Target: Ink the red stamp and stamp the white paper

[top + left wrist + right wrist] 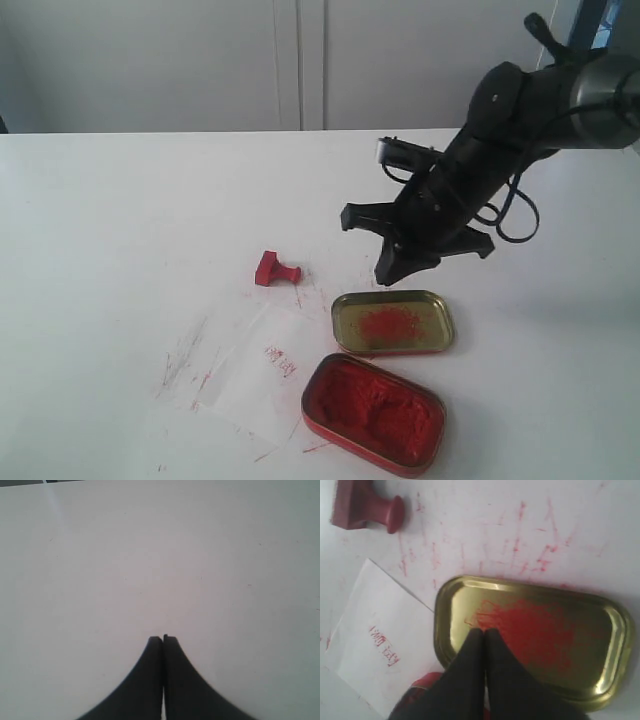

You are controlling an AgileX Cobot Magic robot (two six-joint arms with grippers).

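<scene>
The red stamp [275, 270] lies tipped on its side on the table, left of the gold lid; it also shows in the right wrist view [367, 509]. The white paper [262, 372] lies below it, with red streaks and a small red imprint [382, 647]. My right gripper [392, 272] hangs shut and empty just above the gold lid's far edge, well right of the stamp; in its own wrist view [484, 631] the tips press together over the lid. My left gripper [163, 639] is shut on nothing over bare table and does not show in the exterior view.
A gold tin lid [392, 322] with a red smear sits right of the paper. The ink tin [373, 411] full of red ink stands near the front edge. Red ink streaks mark the table [120, 220] around the stamp and paper.
</scene>
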